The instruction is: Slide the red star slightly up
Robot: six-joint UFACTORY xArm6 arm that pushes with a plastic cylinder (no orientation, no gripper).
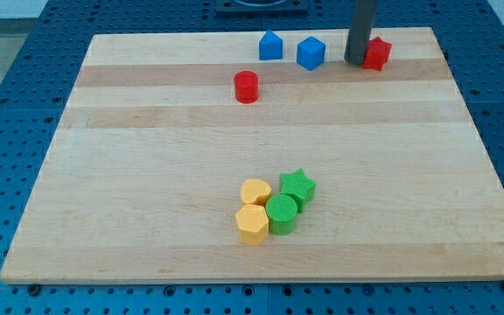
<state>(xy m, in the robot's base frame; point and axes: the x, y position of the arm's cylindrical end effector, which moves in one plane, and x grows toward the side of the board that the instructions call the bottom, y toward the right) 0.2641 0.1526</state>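
The red star (376,54) lies near the top right of the wooden board (147,175). My tip (355,61) stands right against the star's left side, touching or nearly touching it. A blue cube (311,52) sits just left of my tip. A blue house-shaped block (271,45) lies left of the cube. A red cylinder (247,87) sits lower and further left.
A cluster lies at the bottom centre: a green star (297,186), a green cylinder (282,213), a yellow heart-like block (255,192) and a yellow hexagon (252,224). The board's top edge (409,29) runs just above the red star.
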